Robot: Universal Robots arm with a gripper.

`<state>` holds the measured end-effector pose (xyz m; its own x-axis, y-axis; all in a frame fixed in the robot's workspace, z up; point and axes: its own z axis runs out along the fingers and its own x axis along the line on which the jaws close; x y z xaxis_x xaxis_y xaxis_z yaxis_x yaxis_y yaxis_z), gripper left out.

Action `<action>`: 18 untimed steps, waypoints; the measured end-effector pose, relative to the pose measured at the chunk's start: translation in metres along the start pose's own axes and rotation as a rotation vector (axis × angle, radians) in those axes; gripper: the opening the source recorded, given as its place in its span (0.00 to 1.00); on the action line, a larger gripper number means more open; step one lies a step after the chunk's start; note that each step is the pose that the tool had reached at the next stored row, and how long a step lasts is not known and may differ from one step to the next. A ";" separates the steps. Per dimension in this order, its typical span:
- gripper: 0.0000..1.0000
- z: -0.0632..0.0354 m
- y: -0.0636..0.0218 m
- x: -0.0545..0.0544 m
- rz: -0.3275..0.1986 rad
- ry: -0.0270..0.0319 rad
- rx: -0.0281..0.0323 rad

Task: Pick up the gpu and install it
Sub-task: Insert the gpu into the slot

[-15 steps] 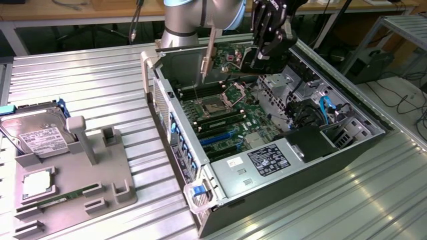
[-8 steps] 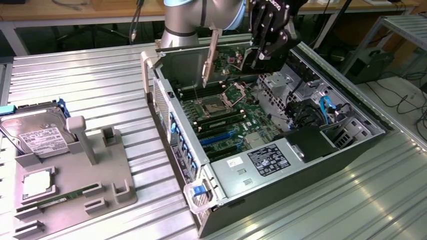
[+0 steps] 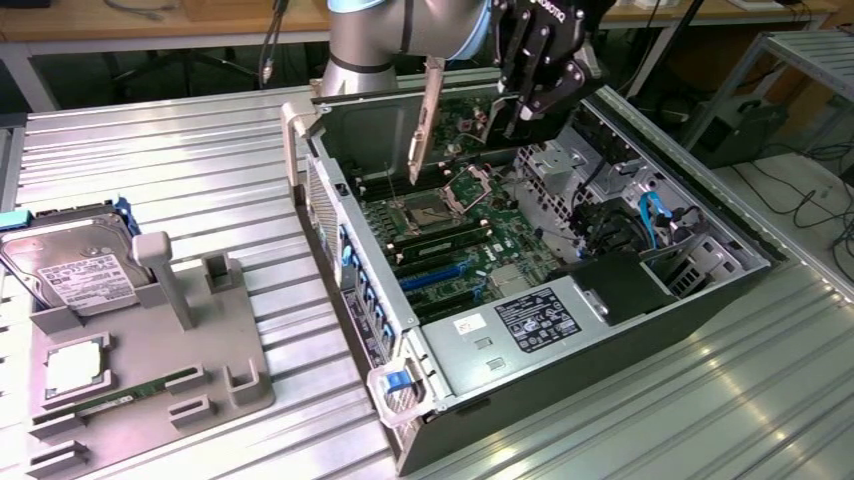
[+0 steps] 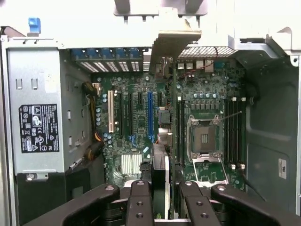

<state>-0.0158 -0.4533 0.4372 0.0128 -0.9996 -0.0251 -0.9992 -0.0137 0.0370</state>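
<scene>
The gpu [image 3: 467, 118] hangs edge-down over the open computer case [image 3: 400, 400], its silver end bracket [image 3: 424, 120] toward the exterior view's left. My gripper [image 3: 523, 120] is shut on the card's black block from above. In the wrist view the gpu [image 4: 162, 169] runs edge-on between my two black fingers [image 4: 141, 202], and its bracket [image 4: 171, 44] reaches toward the case's rear slot openings. Below it lies the green motherboard [image 4: 136, 122] with a blue slot [image 4: 150, 113] and a white slot [image 4: 111, 112]. The card floats above the board, apart from it.
A grey fixture [image 3: 200, 380] at the exterior view's left carries a silver hard drive [image 3: 74, 265], a processor chip [image 3: 74, 365] and a RAM stick [image 3: 127, 395]. Inside the case are the power supply [image 3: 534, 320], the CPU socket [image 4: 203, 137] and RAM slots [image 4: 233, 127]. The case walls rise around the board.
</scene>
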 end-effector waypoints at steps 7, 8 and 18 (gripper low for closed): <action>0.27 0.0000 0.0000 0.000 -0.125 0.0046 -0.0032; 0.27 0.0000 0.0000 0.000 -0.139 0.0051 -0.0035; 0.27 0.0000 0.0000 0.000 -0.248 0.0091 -0.0062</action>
<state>-0.0158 -0.4533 0.4372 0.2575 -0.9659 -0.0252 -0.9653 -0.2584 0.0370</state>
